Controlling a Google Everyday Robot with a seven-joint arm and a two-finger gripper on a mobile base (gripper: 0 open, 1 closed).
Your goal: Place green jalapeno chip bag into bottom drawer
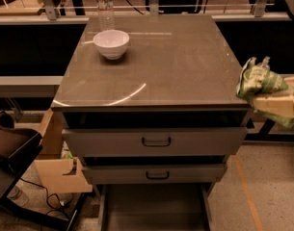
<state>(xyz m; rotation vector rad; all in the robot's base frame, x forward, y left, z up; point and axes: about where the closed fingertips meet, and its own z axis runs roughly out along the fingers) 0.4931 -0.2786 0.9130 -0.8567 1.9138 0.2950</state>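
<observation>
The green jalapeno chip bag is held pinched in the gripper right of the cabinet, apparently so it can be lowered into the open bottom drawer.

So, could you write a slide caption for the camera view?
Gripper right of the cabinet holds the green jalapeno chip bag; the bottom drawer stands open below.

Bottom drawer open-topped (drawer fronts above its rear); gripper clamping green jalapeno chip bag hangs upper right of it.
</observation>
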